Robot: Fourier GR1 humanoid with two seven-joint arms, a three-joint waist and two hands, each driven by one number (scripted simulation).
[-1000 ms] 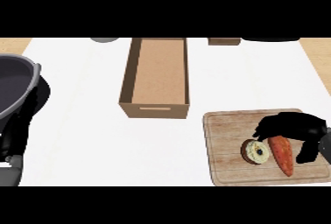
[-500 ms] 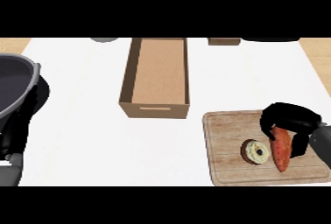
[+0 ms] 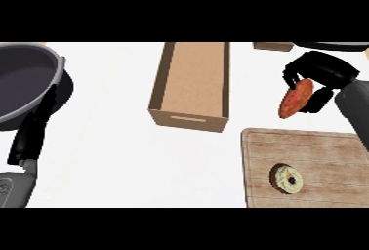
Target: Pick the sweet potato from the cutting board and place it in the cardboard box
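Sweet potato apparently within robot hand

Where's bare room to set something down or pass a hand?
Bare counter between pan and cardboard box, widening in front of the box, left of the cutting board. Box floor is bare too. Crowded at upper right: right hand holding the sweet potato.

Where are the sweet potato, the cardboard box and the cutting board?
sweet potato (image 3: 296,99), head view, middle of its orange skin.
cardboard box (image 3: 189,120), head view, its front wall.
cutting board (image 3: 324,151), head view, bare wood near its middle.
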